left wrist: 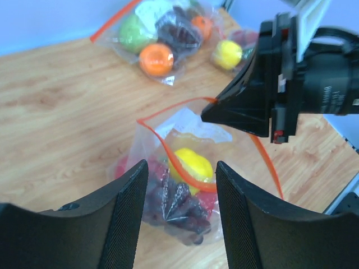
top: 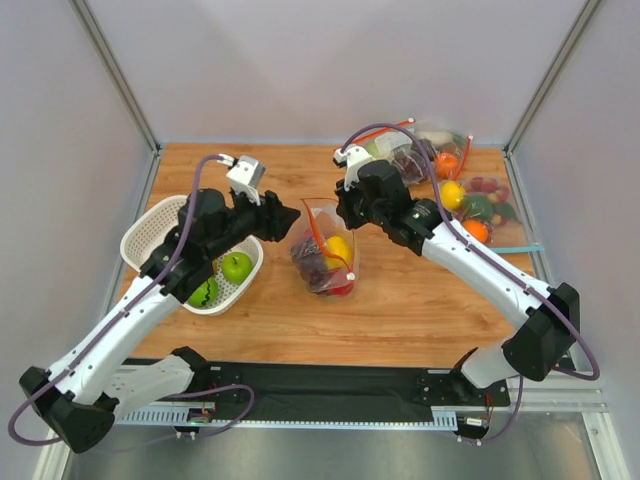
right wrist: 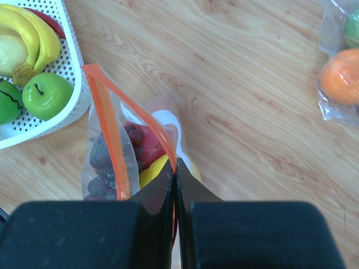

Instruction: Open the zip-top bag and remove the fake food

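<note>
Top external: wooden table (top: 400, 320), grey walls (top: 320, 60)

Left gripper (left wrist: 180, 171) parted, right gripper (right wrist: 175, 171) pinched

Three zip-top bags (top: 325, 250) of fake food (top: 338, 248), one white basket (top: 150, 232), two green apples (top: 237, 266), two robot arms (top: 130, 310).

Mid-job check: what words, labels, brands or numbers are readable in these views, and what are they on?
No text reads clearly in any view.
Right arm's wrist housing: a line of small white print, too blurred to read.
White label on the zip-top bag: no legible print visible.
</note>
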Controlling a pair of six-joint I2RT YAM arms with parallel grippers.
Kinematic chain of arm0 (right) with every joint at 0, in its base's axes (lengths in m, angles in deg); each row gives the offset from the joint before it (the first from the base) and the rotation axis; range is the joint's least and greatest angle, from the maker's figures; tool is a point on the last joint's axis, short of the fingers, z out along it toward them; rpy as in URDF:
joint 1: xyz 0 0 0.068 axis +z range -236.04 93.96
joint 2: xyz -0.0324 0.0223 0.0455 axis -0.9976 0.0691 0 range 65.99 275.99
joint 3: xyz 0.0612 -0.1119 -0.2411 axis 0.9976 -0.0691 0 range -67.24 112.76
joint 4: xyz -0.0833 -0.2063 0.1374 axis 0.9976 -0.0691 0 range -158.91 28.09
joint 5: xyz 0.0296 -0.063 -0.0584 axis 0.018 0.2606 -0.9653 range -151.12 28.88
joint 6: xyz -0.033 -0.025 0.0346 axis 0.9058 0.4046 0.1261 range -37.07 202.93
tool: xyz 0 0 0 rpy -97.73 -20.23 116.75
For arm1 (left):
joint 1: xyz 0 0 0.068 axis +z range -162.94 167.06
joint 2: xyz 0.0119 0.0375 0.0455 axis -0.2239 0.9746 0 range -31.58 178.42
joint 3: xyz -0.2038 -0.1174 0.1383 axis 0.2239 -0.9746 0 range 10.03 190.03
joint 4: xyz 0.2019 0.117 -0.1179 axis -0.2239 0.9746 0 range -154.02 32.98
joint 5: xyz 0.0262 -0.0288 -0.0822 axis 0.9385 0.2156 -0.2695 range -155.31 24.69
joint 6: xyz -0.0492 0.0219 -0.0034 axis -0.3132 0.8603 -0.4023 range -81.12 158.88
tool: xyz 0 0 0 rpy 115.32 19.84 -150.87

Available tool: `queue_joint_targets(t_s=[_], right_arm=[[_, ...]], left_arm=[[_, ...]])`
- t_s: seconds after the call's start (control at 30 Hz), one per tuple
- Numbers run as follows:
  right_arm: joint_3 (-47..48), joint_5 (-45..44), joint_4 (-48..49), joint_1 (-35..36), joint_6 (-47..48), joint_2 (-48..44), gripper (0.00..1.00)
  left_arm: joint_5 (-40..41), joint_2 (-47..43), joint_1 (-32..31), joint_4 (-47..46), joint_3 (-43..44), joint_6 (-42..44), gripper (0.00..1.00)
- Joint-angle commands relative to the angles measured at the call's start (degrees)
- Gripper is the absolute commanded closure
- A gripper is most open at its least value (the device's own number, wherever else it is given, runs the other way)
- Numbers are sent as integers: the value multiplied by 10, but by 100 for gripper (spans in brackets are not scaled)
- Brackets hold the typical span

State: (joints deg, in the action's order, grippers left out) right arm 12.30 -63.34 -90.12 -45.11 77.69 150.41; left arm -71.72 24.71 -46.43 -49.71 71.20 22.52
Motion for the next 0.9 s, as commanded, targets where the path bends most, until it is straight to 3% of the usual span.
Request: queue_joint_targets(t_s=[0.0, 0.87], right_arm=[[7, -19, -2, -3, -29, -20, 100], [-52, 13, 21, 1, -78, -46, 100]], left_arm=[[99, 41, -34, 16, -16, -62, 41], [103, 199, -82, -89, -3, -152, 38]])
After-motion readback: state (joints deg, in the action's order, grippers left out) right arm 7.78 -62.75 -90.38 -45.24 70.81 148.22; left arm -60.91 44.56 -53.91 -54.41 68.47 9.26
